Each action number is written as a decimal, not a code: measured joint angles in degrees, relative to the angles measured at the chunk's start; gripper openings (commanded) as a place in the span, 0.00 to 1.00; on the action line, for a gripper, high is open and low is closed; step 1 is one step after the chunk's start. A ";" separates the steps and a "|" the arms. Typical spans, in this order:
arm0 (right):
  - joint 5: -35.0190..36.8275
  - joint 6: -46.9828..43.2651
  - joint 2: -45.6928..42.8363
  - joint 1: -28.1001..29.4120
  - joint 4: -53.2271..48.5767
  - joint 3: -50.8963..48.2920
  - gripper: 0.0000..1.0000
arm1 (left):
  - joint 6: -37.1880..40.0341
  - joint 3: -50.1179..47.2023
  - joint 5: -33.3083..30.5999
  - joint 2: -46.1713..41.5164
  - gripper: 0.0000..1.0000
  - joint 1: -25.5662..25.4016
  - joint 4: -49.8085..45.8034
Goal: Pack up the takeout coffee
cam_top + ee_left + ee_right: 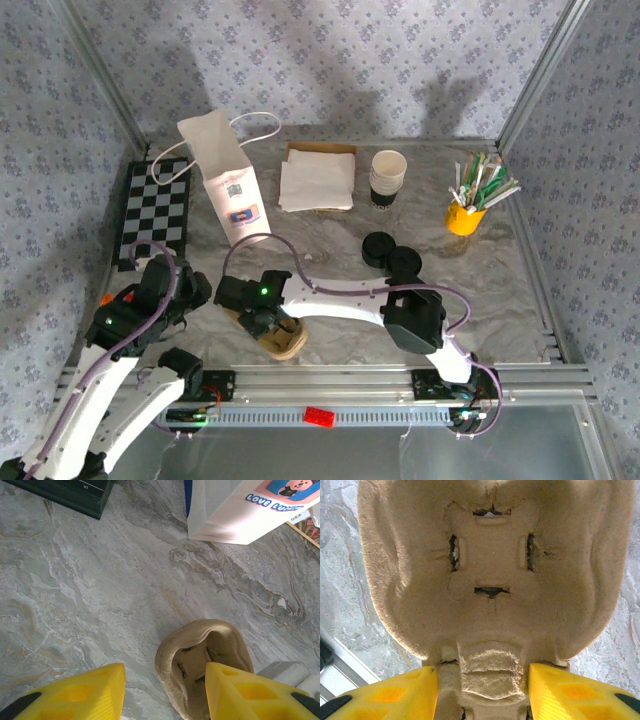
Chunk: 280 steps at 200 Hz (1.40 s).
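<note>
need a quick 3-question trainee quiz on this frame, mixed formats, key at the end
1. True or false: the white paper bag lies flat on the table.
2. The left tool is: A) shut on a black lid B) open with nothing between its fingers C) shut on the bag.
3. Fill in: the right tool is closing on the moulded pulp cup ____.

Key: 1 false, it stands upright; 2 B; 3 carrier.
</note>
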 measured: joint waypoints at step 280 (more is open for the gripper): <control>1.46 2.95 -17.77 -5.81 -3.52 -7.52 0.27 | 1.09 1.75 7.26 4.68 0.47 0.59 2.58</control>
